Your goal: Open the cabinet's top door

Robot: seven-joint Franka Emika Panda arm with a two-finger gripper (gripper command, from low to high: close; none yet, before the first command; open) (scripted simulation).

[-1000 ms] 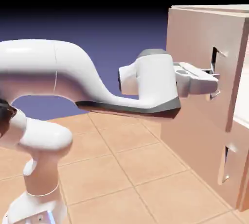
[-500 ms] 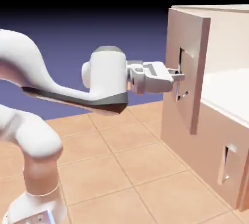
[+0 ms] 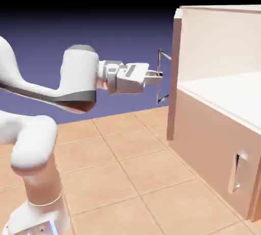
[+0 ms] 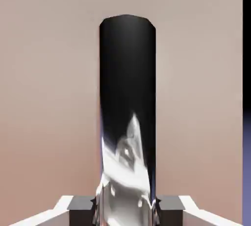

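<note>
The pale pinkish-tan cabinet [image 3: 219, 122] stands at the right of the exterior view. Its top door [image 3: 176, 76] is swung wide out and shows nearly edge-on, so the pale inside of the upper compartment lies exposed. My gripper [image 3: 158, 76] is shut on the top door's thin silver handle [image 3: 162, 67], reaching in from the left. In the hand view the door panel [image 4: 49, 73] fills the picture; the shiny handle [image 4: 125, 166] runs up the dark recess [image 4: 127, 73] and sits clamped between my two grey fingertips [image 4: 81, 204].
The shorter lower door [image 3: 214, 147] is closed, its own slim handle [image 3: 236, 172] in a recess near the right edge. A tan tiled floor [image 3: 122, 173] spreads in front of the cabinet. My white arm [image 3: 30, 142] rises at the lower left.
The gripper has pulled back to the left with the handle, and the top door has swung from slightly ajar to wide open, now edge-on.
</note>
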